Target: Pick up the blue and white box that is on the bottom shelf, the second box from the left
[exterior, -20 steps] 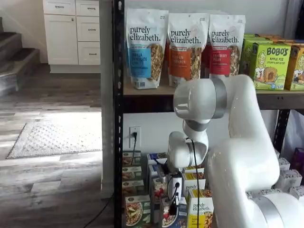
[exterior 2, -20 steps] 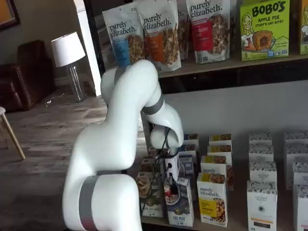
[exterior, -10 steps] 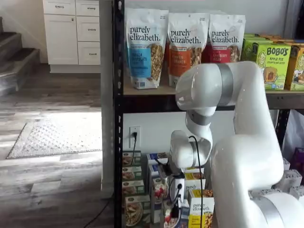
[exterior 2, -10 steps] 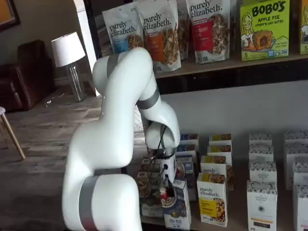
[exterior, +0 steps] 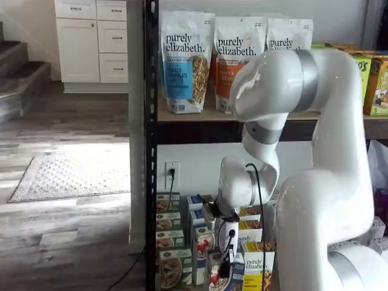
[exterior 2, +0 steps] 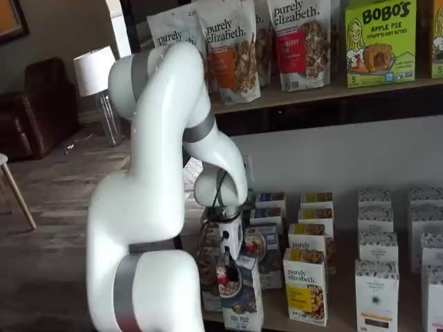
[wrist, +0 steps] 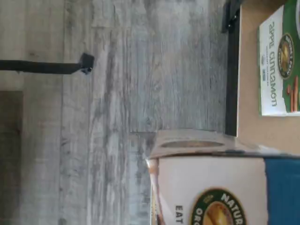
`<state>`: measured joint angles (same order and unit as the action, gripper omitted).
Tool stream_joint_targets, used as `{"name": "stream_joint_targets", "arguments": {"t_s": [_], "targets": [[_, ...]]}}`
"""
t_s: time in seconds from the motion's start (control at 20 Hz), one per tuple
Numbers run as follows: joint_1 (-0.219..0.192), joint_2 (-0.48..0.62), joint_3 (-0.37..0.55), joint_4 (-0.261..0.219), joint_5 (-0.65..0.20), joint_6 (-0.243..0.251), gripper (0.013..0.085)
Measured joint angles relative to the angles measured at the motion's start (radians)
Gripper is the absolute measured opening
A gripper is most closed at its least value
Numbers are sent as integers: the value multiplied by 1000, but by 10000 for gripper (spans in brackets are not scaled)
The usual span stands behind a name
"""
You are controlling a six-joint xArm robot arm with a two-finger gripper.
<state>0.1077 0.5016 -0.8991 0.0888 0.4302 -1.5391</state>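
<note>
The black rack [exterior: 150, 151] holds granola bags [exterior 2: 299, 43] on its upper board and rows of small boxes on the bottom shelf [exterior 2: 332, 315]. The white arm [exterior 2: 159, 200] bends down in front of the rack in both shelf views. At its end the gripper [exterior 2: 228, 266] has its black fingers closed on the blue and white box [exterior 2: 241, 296], gripping it at the top edge. In a shelf view the box is at the front edge of the bottom shelf, leaning slightly, just beside a yellow box [exterior 2: 305, 286]; whether its base touches the board cannot be told. In a shelf view the same box [exterior: 225, 276] shows low in front of the other rows, next to a green box [exterior: 173, 270]. The wrist view shows the box's white and blue side [wrist: 220, 187] close up, over grey floor planks [wrist: 112, 112], with a green-fronted box [wrist: 280, 61] lying further back on the tan board.
</note>
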Motion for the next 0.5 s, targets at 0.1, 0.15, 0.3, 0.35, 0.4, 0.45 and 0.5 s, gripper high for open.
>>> {"name": "stream_joint_targets", "arguments": {"t_s": [0.1, 0.15, 0.3, 0.35, 0.4, 0.45, 0.5], "targets": [[8, -41, 30, -45, 12, 50, 450], [13, -62, 42, -70, 23, 77, 450], [32, -129, 78, -103, 64, 127, 450], [38, -151, 87, -100, 81, 130, 450], [47, -181, 99, -91, 103, 131, 450], [57, -219, 116, -81, 129, 133, 450], [67, -257, 128, -72, 156, 135, 450]]}}
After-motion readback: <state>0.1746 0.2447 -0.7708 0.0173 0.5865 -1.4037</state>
